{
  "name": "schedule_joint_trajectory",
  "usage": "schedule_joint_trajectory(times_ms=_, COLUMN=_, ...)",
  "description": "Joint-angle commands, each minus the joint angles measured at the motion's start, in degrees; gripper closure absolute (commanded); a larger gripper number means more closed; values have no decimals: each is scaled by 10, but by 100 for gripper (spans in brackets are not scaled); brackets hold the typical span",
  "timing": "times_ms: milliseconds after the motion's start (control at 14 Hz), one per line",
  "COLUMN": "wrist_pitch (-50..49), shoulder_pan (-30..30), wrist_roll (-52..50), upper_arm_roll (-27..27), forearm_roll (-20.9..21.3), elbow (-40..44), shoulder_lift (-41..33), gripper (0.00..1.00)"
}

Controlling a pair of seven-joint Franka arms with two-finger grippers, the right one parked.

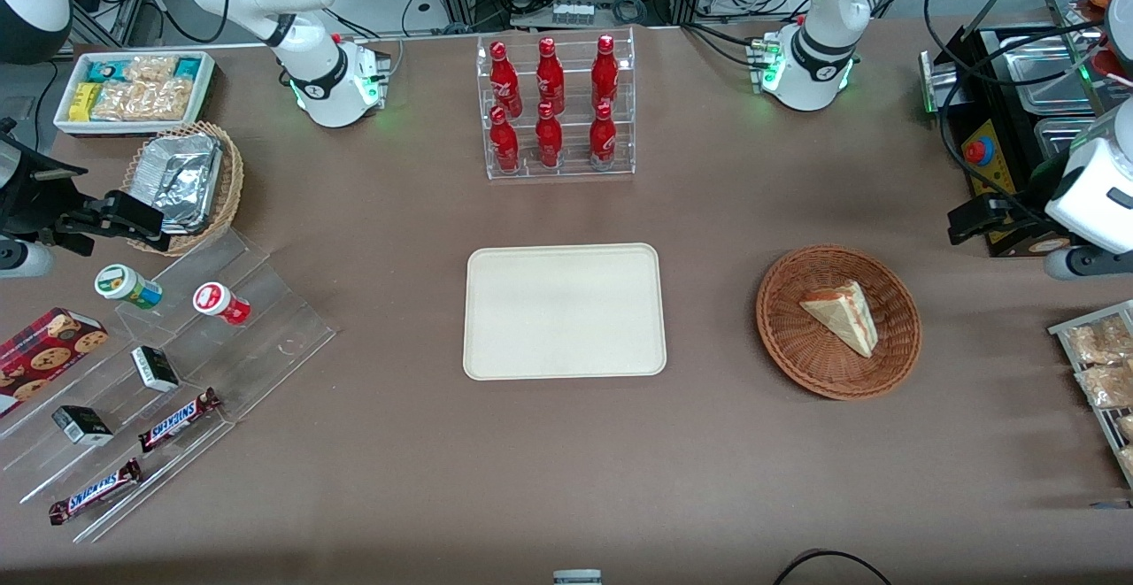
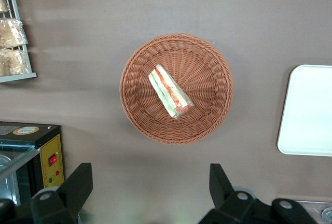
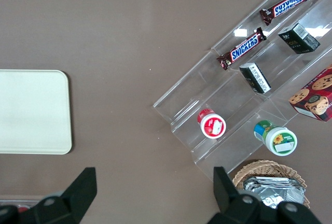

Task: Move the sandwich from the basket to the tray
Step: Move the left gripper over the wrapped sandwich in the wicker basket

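One sandwich [image 1: 841, 314], one reddish basket [image 1: 797, 337], one tray [image 1: 564, 311]. Six red bottles [image 1: 549, 100] in rack. Two Snickers bars [image 1: 179, 419]. Two small dark boxes [image 1: 155, 368]. Two lidded cups [image 1: 128, 286]. One cookie box [image 1: 44, 350]. One gripper [image 2: 150, 193], over table near basket, fingers [image 2: 78, 182] apart.

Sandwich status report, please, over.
Gripper open, high above the table, off the basket. Sandwich lies in the basket, untouched. Tray bare. Nothing between basket and tray.
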Motion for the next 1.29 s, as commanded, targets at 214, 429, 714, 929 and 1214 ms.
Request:
schedule_joint_trajectory(times_ms=214, wrist_pitch=58, shoulder_pan=3, wrist_roll=-22, upper_arm_roll=0, forearm_roll=13, elbow=-33, shoulder_lift=28, gripper=1)
schedule_joint_trajectory(times_ms=429, wrist_pitch=195, shoulder_pan=4, wrist_roll=-133, upper_arm_roll=13, forearm_roll=13, elbow=-143, shoulder_lift=27, gripper=1)
schedule_joint_trajectory(times_ms=714, wrist_pitch=359, shoulder_pan=5, wrist_roll=-284, upper_arm_roll=15, forearm_roll=5, elbow=-263, shoulder_lift=26, gripper=1)
schedule_joint_trajectory(times_ms=929, wrist_pitch=455, shoulder_pan=4, wrist_roll=-333, upper_arm_roll=15, forearm_roll=4, elbow=-344, shoulder_lift=25, gripper=1)
schedule_joint_trajectory(times_ms=1214, wrist_pitch=544, shoulder_pan=2, wrist_roll=-376, upper_arm_roll=14, forearm_roll=5, elbow=-410, shoulder_lift=28, gripper=1)
